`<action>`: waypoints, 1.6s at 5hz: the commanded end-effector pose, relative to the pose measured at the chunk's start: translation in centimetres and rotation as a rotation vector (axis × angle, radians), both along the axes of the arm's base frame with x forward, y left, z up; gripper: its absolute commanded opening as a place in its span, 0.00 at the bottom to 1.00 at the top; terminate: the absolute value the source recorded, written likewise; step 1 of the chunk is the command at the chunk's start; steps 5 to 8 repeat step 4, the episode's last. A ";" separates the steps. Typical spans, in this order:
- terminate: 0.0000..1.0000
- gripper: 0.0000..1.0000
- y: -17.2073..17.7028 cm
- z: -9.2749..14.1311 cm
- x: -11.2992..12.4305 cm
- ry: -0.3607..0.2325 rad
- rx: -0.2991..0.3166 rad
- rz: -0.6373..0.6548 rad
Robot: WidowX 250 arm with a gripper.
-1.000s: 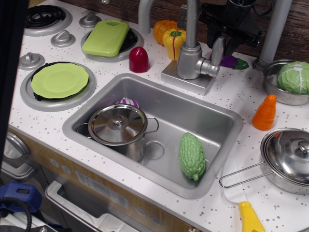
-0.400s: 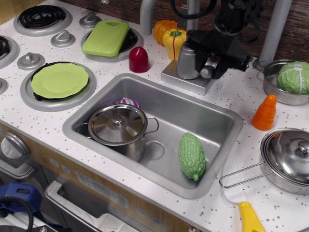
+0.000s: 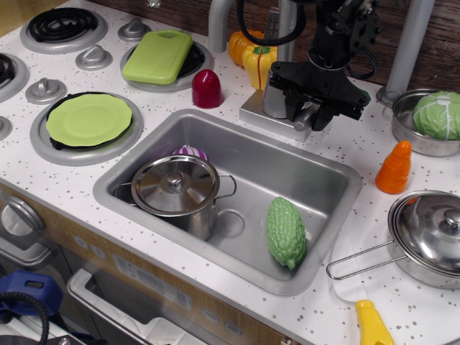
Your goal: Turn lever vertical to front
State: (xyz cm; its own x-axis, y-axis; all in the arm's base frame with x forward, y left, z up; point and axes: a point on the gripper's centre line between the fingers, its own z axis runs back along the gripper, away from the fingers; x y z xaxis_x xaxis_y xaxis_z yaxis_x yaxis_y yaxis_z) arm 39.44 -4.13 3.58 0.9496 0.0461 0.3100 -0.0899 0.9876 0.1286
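The lever (image 3: 306, 116) is a short silver handle on the side arm of the cylindrical tap body (image 3: 274, 92), which stands on a square base plate (image 3: 262, 117) behind the sink. The lever's tip tilts down toward the front, over the sink's back rim. My black gripper (image 3: 310, 108) hangs over the tap's right side, with a finger (image 3: 293, 101) on either side of the lever. It looks shut on the lever. The gripper hides the side arm and the lever's root.
The tall grey spout pipe (image 3: 215, 21) rises at the back. The sink (image 3: 338, 215) holds a lidded pot (image 3: 176, 188) and a green gourd (image 3: 286, 231). A yellow pepper (image 3: 258, 64), a red cup (image 3: 207, 89), an orange carrot (image 3: 394, 167) and a cabbage bowl (image 3: 430, 115) surround the tap.
My gripper came down from behind onto the lever. The lever swung from upright down toward the front, and the gripper followed it lower.
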 end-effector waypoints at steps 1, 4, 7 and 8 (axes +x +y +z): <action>0.00 1.00 -0.1 2.0 0.3 -0.014 -0.023 -0.012; 1.00 1.00 0.3 5.0 -1.2 0.112 0.027 -0.034; 1.00 1.00 0.3 5.0 -1.2 0.112 0.027 -0.034; 1.00 1.00 0.3 5.0 -1.2 0.112 0.027 -0.034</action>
